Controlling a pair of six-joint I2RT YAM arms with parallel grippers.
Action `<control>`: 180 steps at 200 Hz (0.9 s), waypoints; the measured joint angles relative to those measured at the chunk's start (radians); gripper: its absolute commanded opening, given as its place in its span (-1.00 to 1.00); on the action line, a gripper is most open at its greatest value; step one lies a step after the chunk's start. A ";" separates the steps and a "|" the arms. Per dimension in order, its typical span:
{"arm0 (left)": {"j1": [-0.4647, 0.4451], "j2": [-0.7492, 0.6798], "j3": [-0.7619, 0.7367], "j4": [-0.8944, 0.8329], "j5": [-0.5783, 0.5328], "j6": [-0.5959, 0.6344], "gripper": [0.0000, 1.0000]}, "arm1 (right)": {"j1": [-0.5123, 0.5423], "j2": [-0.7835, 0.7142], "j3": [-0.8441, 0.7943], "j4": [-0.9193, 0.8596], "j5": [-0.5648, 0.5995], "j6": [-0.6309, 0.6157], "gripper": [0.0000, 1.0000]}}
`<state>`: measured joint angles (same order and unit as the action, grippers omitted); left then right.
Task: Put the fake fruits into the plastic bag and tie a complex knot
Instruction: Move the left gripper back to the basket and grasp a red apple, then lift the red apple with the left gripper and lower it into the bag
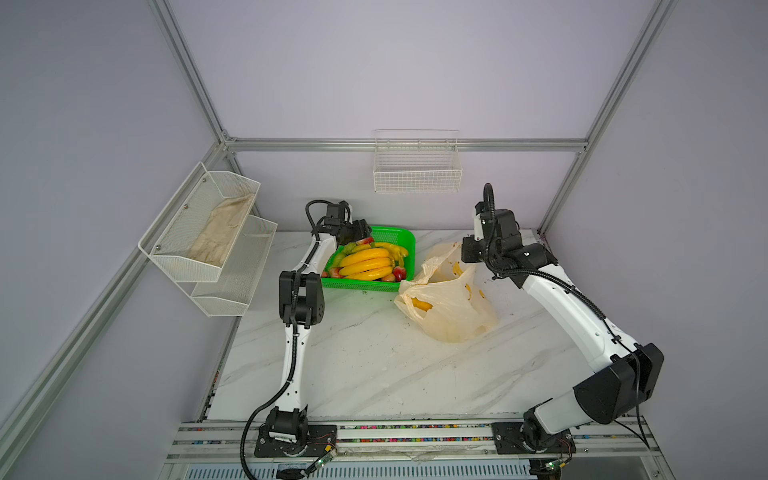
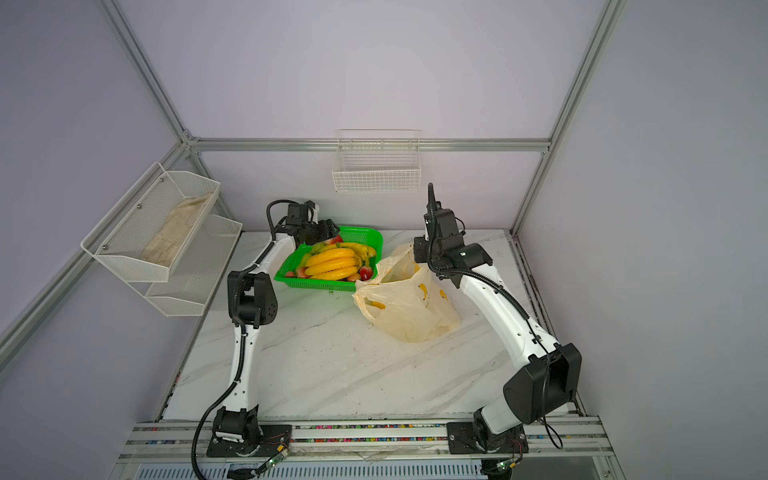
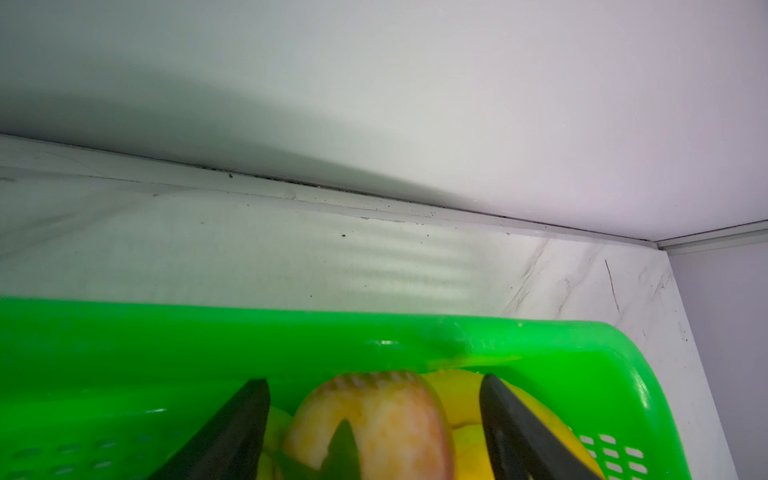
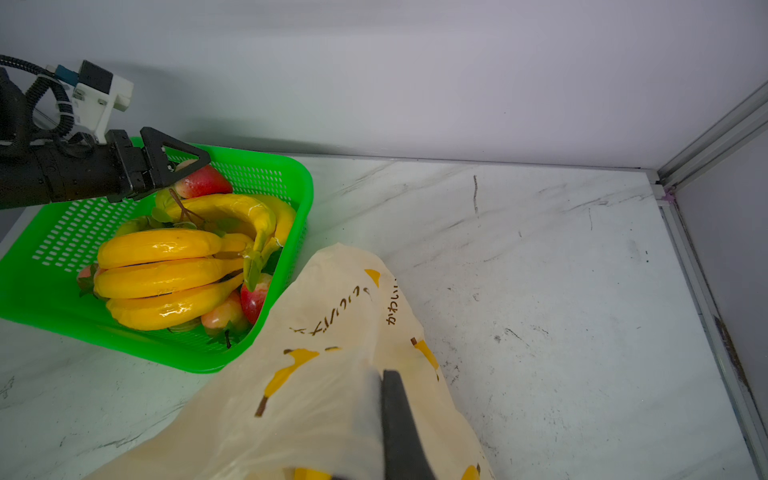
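Though mostly cut off from sight, the right gripper (image 4: 391, 386) is pinched closed on the thin cream banana-printed plastic bag (image 4: 328, 316), slumped just beside the bright green perforated plastic basket (image 4: 299, 174). Its arm stretched low, the left gripper (image 3: 374, 379) gapes around a glossy red-pink apple (image 3: 374, 424) beside yellow banana bunches (image 4: 166, 276) in that basket.

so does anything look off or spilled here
Nothing spilled or damaged. The fake fruits sit piled inside the green basket, and the plastic bag slumps on the table beside it, top pinched by the right gripper. Only dark scuffs mark the table.
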<state>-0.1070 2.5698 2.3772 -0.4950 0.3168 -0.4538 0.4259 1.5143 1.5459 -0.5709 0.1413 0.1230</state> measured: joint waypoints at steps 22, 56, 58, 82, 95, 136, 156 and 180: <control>0.005 0.000 0.000 -0.002 0.016 -0.008 0.42 | 0.000 0.003 0.000 0.005 0.000 0.000 -1.00; 0.007 0.000 0.000 -0.016 0.025 -0.003 0.26 | 0.000 0.004 0.000 0.007 -0.003 -0.001 -1.00; 0.007 0.000 0.000 -0.018 0.026 -0.003 0.25 | 0.000 0.004 0.000 0.007 -0.003 -0.001 -1.00; 0.007 0.000 0.000 -0.031 0.029 0.002 0.07 | 0.000 0.004 0.000 0.008 -0.003 -0.001 -1.00; 0.007 0.000 0.000 -0.040 0.028 0.003 -0.01 | 0.000 0.004 0.000 0.011 -0.004 -0.001 -1.00; 0.011 -0.001 0.000 -0.056 0.015 0.006 -0.06 | 0.000 0.004 0.000 0.013 -0.007 -0.001 -1.00; 0.015 -0.010 0.000 -0.072 0.004 0.013 -0.07 | 0.000 0.005 0.000 0.013 -0.008 -0.001 -1.00; 0.020 -0.047 -0.003 -0.085 -0.026 0.028 -0.08 | 0.000 0.005 0.000 0.014 -0.008 -0.001 -1.00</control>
<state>-0.0868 2.5225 2.3741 -0.5797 0.2905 -0.4259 0.4259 1.5188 1.5455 -0.5571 0.1329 0.1219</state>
